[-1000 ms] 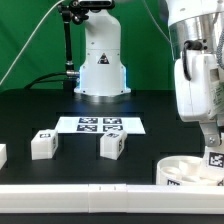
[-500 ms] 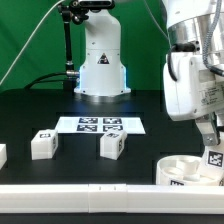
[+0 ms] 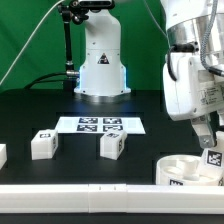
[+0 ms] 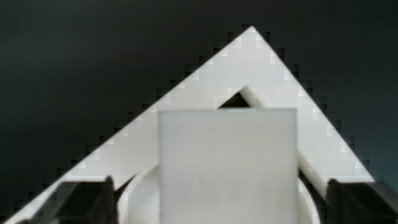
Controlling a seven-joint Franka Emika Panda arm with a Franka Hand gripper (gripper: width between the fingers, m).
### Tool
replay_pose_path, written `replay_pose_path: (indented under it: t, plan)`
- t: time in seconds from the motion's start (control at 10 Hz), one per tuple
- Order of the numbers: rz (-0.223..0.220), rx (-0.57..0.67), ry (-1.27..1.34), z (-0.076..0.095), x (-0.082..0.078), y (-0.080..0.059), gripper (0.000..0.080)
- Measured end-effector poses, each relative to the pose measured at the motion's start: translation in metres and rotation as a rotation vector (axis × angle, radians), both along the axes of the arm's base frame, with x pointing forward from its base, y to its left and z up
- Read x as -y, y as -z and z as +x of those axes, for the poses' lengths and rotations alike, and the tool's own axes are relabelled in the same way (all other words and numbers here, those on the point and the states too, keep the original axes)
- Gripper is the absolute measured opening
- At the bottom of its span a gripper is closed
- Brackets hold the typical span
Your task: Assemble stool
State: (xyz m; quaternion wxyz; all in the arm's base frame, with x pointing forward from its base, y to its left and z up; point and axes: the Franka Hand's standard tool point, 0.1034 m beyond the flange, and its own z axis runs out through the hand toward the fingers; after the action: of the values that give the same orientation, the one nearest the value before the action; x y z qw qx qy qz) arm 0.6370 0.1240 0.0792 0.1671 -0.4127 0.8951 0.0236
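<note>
Over round seat point(image 3: 178, 172), claw point(image 3: 207, 138) hanging wide, fingers point(image 4: 80, 205) flanking upright leg point(image 4: 226, 160) (gap showing each side); leg standing on seat.

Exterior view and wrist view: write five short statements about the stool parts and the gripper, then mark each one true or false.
1. The marker board lies flat on the table. True.
2. The seat is at the exterior view's left. False: it is at the lower right, under the gripper.
3. A first loose leg and a second loose leg stand apart in front of the marker board. True.
4. The gripper is shut tight on a leg. False: in the wrist view its fingers stand clear of the white leg between them.
5. A leg stands on the marker board. False: it carries only tags.
</note>
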Motion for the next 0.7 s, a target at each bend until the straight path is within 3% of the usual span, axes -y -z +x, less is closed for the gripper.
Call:
replay_pose_path:
  t: [0.5,0.7]
  plan:
    - [-0.131,0.049,-0.495,-0.001,0.040,-0.020,0.0649]
    - [-0.132,0.039,-0.482,-0.002,0.040,-0.020,0.0649]
